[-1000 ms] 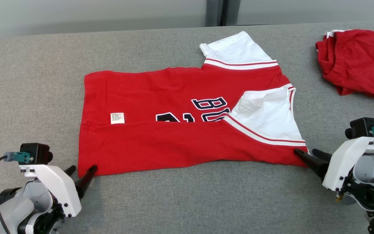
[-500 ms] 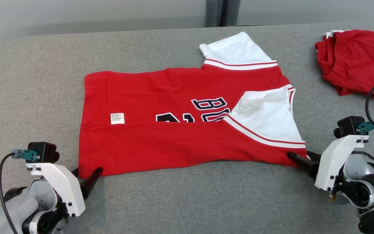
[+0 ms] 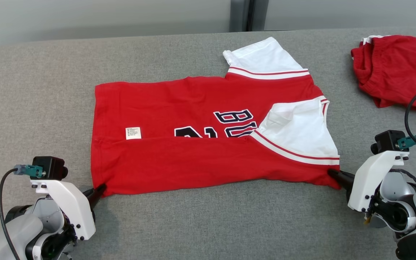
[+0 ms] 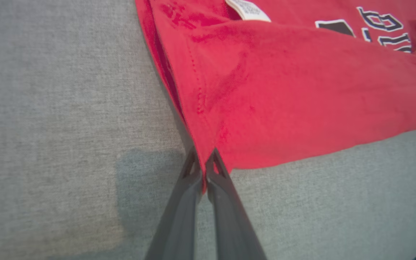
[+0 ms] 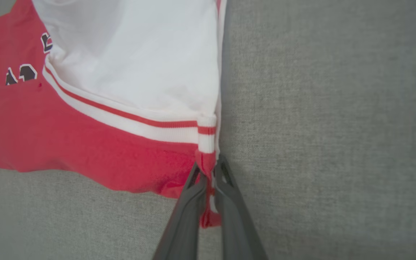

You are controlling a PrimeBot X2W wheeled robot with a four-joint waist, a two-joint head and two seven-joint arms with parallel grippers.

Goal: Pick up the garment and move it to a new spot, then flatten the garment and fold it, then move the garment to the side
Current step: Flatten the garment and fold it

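The garment (image 3: 193,159) is a red jersey with white sleeves and dark lettering, lying partly folded on the grey table (image 3: 208,224). My left gripper (image 3: 99,189) is shut on the jersey's near left corner; the left wrist view shows the red hem (image 4: 208,144) pinched between the two fingers of that gripper (image 4: 204,168). At the near right corner, by the striped sleeve edge, my right gripper (image 3: 334,174) is shut on the cloth. In the right wrist view red fabric (image 5: 157,159) is bunched between the fingers of that gripper (image 5: 208,169).
A second red garment (image 3: 399,68) lies bunched at the far right of the table. Grey cloth surface stretches to the left of the jersey and along the near edge. A pale wall (image 3: 103,14) rises behind the table.
Both grippers went from open to shut, each pinching a near corner of the jersey. The near hem still lies slack between them.
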